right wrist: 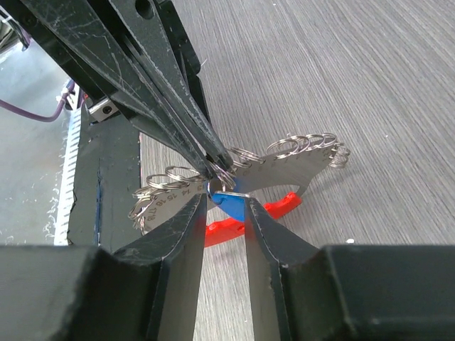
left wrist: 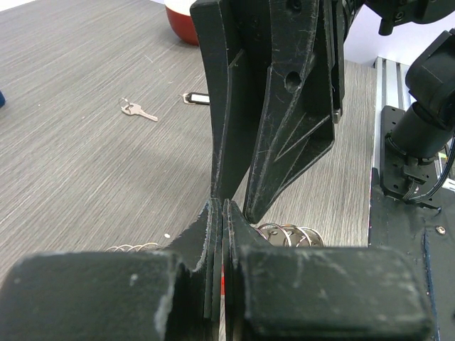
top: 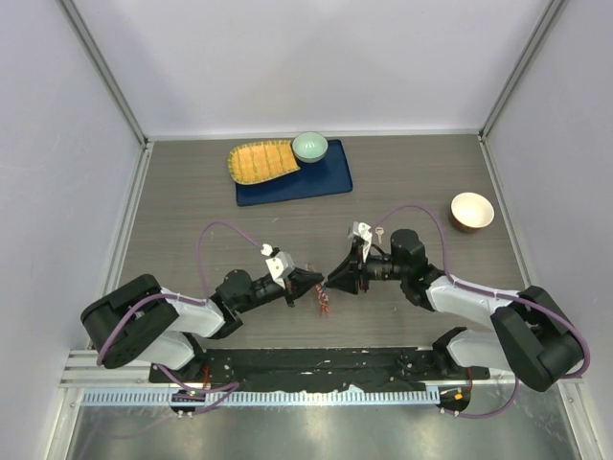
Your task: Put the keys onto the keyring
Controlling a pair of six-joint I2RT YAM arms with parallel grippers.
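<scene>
While partly open, right gripper (right wrist: 224,202) is closing around blue key (right wrist: 232,205).

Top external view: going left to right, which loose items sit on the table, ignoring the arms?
woven yellow dish → green bowl → silver key → cream bowl. The keyring is omitted because it is held above the table.
</scene>
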